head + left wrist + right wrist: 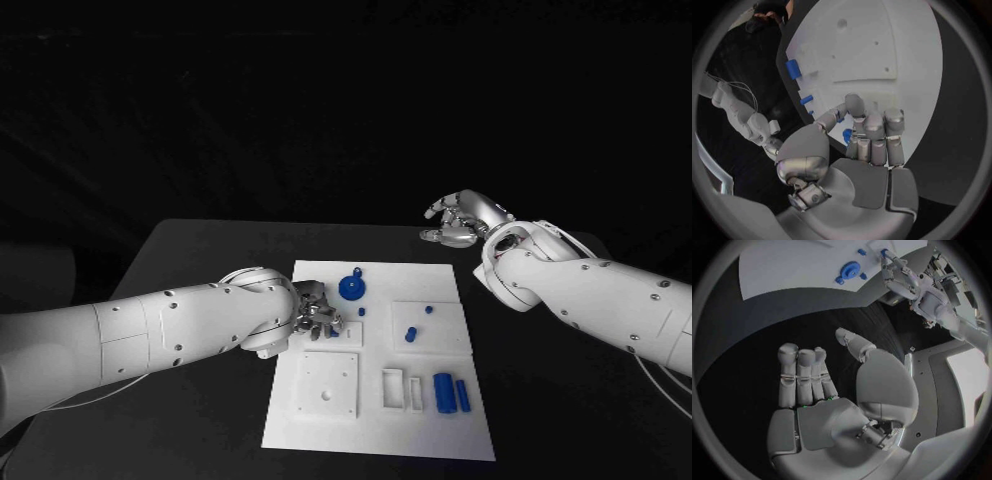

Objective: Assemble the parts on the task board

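Observation:
The white task board (378,430) lies in the middle of the black table. My left hand (315,320) hovers over the board's left middle, its fingers curled in. It pinches a small blue part (847,135) between thumb and fingers. A blue gear (352,290) stands on the board just beyond that hand. Two small blue pegs (410,335) sit in the raised square plate to its right. Two long blue pieces (450,393) lie near the board's right front. My right hand (464,220) hangs above the table past the board's far right corner, holding nothing, its fingers (801,377) partly curled.
A raised white square plate (329,383) with holes and a slotted white block (392,388) sit on the board's near half. Bare black table (577,400) surrounds the board on all sides. In the right wrist view the gear (848,273) and my left hand (901,277) appear.

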{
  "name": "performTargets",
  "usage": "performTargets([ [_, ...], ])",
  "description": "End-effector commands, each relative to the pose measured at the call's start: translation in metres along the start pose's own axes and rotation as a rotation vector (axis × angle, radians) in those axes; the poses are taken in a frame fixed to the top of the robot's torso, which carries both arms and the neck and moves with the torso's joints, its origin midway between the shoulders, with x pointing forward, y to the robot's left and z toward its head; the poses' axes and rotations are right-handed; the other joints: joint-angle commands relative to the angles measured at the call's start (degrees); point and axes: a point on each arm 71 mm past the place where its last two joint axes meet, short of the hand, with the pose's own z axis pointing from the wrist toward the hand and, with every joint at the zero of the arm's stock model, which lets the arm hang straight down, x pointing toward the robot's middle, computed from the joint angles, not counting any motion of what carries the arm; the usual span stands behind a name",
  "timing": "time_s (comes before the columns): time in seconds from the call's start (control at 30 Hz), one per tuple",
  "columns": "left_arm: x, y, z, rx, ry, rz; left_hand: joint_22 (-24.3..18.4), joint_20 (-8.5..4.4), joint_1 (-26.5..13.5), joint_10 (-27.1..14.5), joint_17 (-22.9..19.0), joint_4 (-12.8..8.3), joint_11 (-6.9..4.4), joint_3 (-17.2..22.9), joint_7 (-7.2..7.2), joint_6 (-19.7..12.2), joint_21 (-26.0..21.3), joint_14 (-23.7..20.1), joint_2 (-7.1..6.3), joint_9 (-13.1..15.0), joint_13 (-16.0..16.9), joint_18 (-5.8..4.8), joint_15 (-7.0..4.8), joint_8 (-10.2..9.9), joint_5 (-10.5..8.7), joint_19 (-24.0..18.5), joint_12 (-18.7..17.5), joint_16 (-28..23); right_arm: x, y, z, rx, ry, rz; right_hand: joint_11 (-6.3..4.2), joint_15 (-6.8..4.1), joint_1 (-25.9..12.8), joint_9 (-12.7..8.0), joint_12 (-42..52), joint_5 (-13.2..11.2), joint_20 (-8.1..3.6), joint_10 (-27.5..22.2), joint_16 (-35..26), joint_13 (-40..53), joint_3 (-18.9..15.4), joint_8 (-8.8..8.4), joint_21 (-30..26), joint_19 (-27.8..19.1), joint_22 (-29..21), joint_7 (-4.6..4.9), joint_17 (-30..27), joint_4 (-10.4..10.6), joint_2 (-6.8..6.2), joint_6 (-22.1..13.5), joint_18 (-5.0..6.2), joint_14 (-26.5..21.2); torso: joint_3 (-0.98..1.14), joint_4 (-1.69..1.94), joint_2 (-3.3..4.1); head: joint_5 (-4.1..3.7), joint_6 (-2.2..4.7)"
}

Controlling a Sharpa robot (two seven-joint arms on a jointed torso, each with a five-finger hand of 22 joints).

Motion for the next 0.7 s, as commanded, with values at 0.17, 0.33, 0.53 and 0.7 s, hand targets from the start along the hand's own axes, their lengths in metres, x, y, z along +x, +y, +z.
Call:
performTargets([
  [0.17, 0.0062, -0.0006, 0.0012, 0.005, 0.026, 0.015, 0.6, -6.52, 0.1, -1.6, -0.8, 3.0, -0.66, -0.5, -4.12, 6.7, 0.3, -0.2, -3.11, 0.1, -0.4, 1.14, -3.17, -0.3, -7.07, -0.2, 0.4, 0.4, 0.0005, 0.0004, -0.0002, -0.006, 0.011, -0.004, -0.10, -0.17, 0.3, 0.1, 0.2, 0.4, 0.00, 0.0, 0.1, -0.1, -0.2, 0.19, -0.3, 0.4, 0.1, 0.35, -0.1, -0.2, 0.04, -0.1, 5.23, 0.1, -0.03, 0.05, -0.01, -0.15, -0.09],
  [0.33, 0.0048, 0.0015, 0.0012, 0.000, 0.017, 0.010, 0.5, -6.51, -0.2, -1.7, -1.3, 5.1, -0.57, -0.6, -4.03, 6.5, 0.2, -0.4, -6.15, 0.1, -0.8, 1.26, -3.07, -0.5, -10.92, -0.4, 0.3, 0.4, 0.0001, 0.0000, -0.0003, -0.006, 0.010, -0.004, -0.10, -0.17, 0.3, 0.1, 0.2, 0.4, 0.00, 0.0, 0.1, -0.1, -0.3, 0.18, -0.3, 0.4, 0.1, 0.35, -0.1, -0.1, 0.01, -0.1, 5.23, 0.1, -0.07, 0.08, -0.02, -0.19, -0.02],
  [0.53, 0.0035, 0.0050, 0.0008, -0.007, 0.011, 0.005, 0.4, -6.52, -0.7, -1.8, -1.9, 8.1, -0.54, -0.6, -4.01, 6.3, 0.0, -0.6, -9.61, 0.2, -1.3, 1.41, -3.05, -0.7, -15.90, -0.5, 0.2, 0.5, -0.0001, -0.0005, -0.0004, -0.005, 0.009, -0.005, -0.08, -0.15, 0.2, 0.1, 0.2, 0.4, 0.01, 0.0, 0.1, -0.2, -0.3, 0.16, -0.3, 0.4, 0.1, 0.37, -0.1, -0.1, -0.04, -0.2, 5.23, 0.1, -0.13, 0.14, -0.05, -0.19, 0.08],
  [0.7, 0.0024, 0.0076, 0.0000, -0.009, 0.005, 0.001, 0.4, -6.54, -1.0, -1.9, -2.1, 10.3, -0.54, -0.2, -4.01, 6.3, 0.0, -0.7, -11.71, 0.2, -1.5, 1.51, -3.06, -0.8, -17.45, -0.5, 0.3, 0.6, -0.0004, -0.0009, -0.0004, -0.004, 0.008, -0.005, -0.07, -0.14, 0.1, 0.1, 0.2, 0.4, 0.02, -0.1, 0.1, -0.2, -0.4, 0.14, -0.3, 0.4, 0.1, 0.38, -0.2, -0.1, -0.06, -0.2, 5.23, 0.0, -0.14, 0.12, -0.04, -0.18, 0.14],
])
